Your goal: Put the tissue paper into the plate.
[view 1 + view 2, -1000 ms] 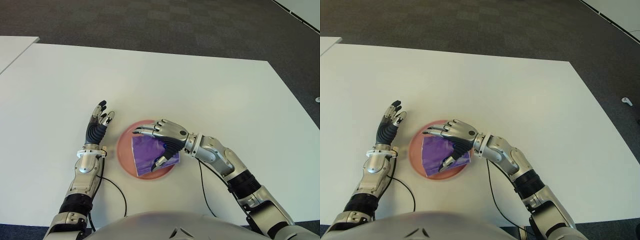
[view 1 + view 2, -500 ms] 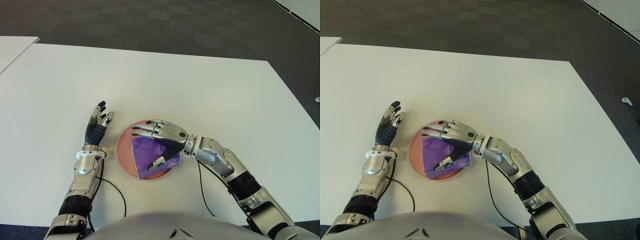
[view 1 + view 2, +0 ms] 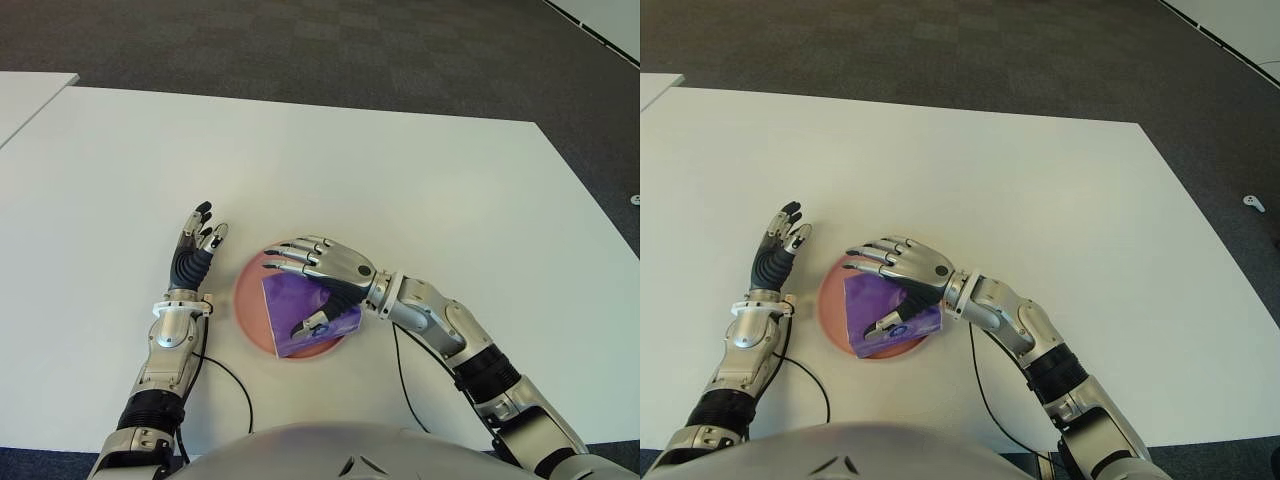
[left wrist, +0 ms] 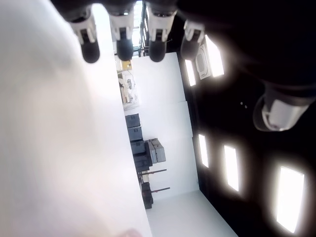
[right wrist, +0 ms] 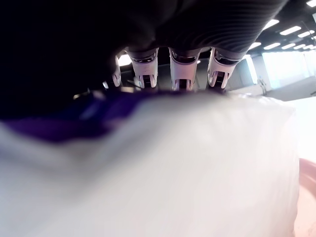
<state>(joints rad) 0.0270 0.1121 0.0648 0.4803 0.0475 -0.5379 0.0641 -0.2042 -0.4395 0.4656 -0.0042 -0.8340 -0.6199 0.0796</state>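
Purple tissue paper pack [image 3: 300,312] seen lying inside the pink plate [image 3: 250,300], toward the plate's right and near part, one near corner reaching the plate's near rim. Plate set flat on the white worktop [image 3: 400,180], close to the near edge and a little left of the middle

Right hand [image 3: 325,280] found directly over the pack, palm down, four fingers [image 3: 290,258] stretched out leftward across the far half of the plate, thumb [image 3: 308,322] curved down at the pack's near side. Fingers spread rather than clamped; from the head views, not possible to tell whether the thumb tip touched the wrapping. Right wrist view filled with the pale and purple surface of the pack right under the palm, three fingertips [image 5: 180,74] extended beyond it and not curled around it, so read as an open hand with nothing gripped. Right forearm stretched from the near right of the worktop toward the plate

Left hand [image 3: 195,245] placed just left of the plate, apart from it, fingers straight and pointing away toward the far side, empty and relaxed. Left wrist view confirmed straight fingertips [image 4: 90,49] with nothing between them

Dark carpeted floor [image 3: 300,40] visible beyond the far edge of the worktop
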